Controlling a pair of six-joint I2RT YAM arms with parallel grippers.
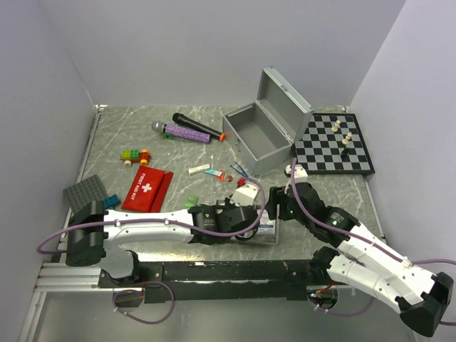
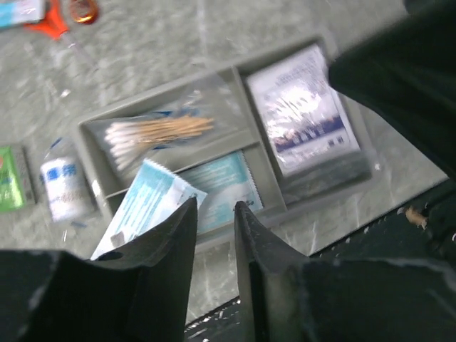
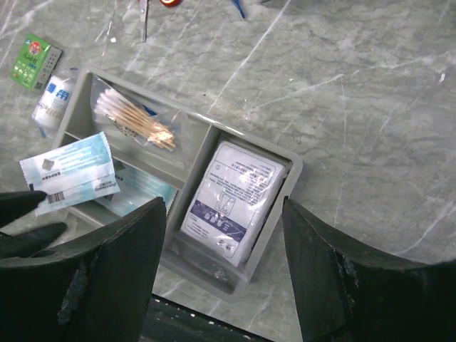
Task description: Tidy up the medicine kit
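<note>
The grey divided tray (image 3: 293,165) lies on the table near the arm bases; it also shows in the left wrist view (image 2: 324,191). It holds a bag of cotton swabs (image 3: 132,121), a white packet (image 3: 235,192) and a teal packet (image 2: 221,182). A light-blue packet (image 3: 71,171) leans tilted over the tray's left end, below my left gripper (image 2: 214,206). Its jaws stand a narrow gap apart with nothing between them. My right gripper (image 3: 224,203) is wide open above the white packet. The silver case (image 1: 260,135) stands open behind. The red pouch (image 1: 146,189) lies at the left.
A small white roll (image 3: 53,100) and a green packet (image 3: 32,60) lie left of the tray. Orange-handled scissors (image 2: 50,21) and small packets lie between tray and case. A chessboard (image 1: 335,146), microphone (image 1: 196,127), toy car (image 1: 135,154) and studded plate (image 1: 84,192) stand around.
</note>
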